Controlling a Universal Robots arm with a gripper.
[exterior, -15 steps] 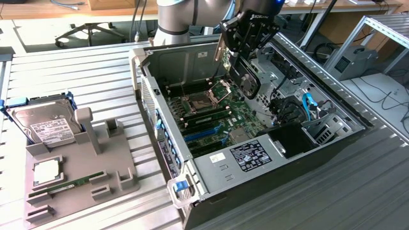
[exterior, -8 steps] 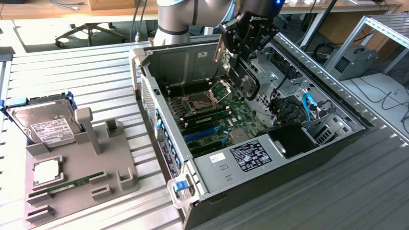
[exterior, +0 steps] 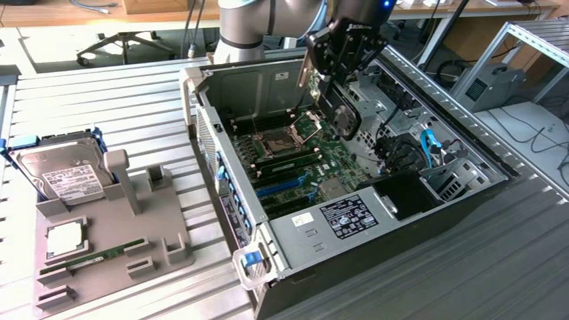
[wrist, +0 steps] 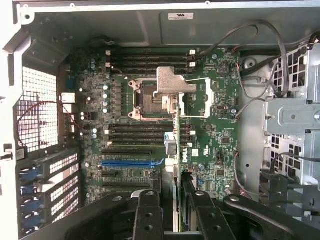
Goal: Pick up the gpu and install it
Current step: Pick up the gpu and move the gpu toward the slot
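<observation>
Now, gripper (exterior: 336,83): jaws half-closed, clamping the gpu (exterior: 345,119) between both fingers (wrist: 148,215).
Gpu place: hanging above the motherboard (wrist: 210,145), inside the open computer case (exterior: 200,100).
Gpu axis: on edge, long axis roughly level, fan face toward the exterior view's front left.
Count: one gpu, one hard drive (exterior: 66,177), one memory stick (exterior: 93,255).

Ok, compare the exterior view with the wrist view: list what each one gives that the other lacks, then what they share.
Exterior view: the hard drive and memory stick in the grey holder on the slatted table, and the gpu showing its black fan face, hanging upright over the open case. Wrist view: the gpu edge-on, clamped between the fingers, straight above the motherboard. Both: the held gpu, the CPU socket and the blue slot.
</observation>
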